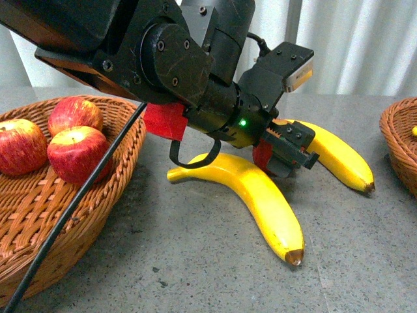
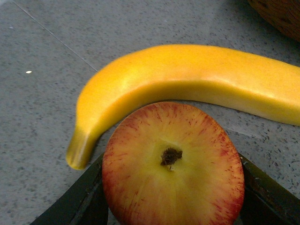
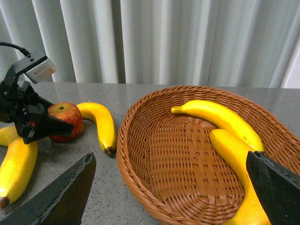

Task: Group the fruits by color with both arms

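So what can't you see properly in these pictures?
Front view: the apple is nearly all hidden behind the left gripper; the right basket is cut off by the edge.
Left wrist view: part of the apple runs past the edge.
Right wrist view: one banana in that basket is partly behind the right gripper.

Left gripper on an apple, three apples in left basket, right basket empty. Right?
No. The right basket holds two bananas, per the right wrist view. The left gripper is on an apple, and the left basket has three apples.
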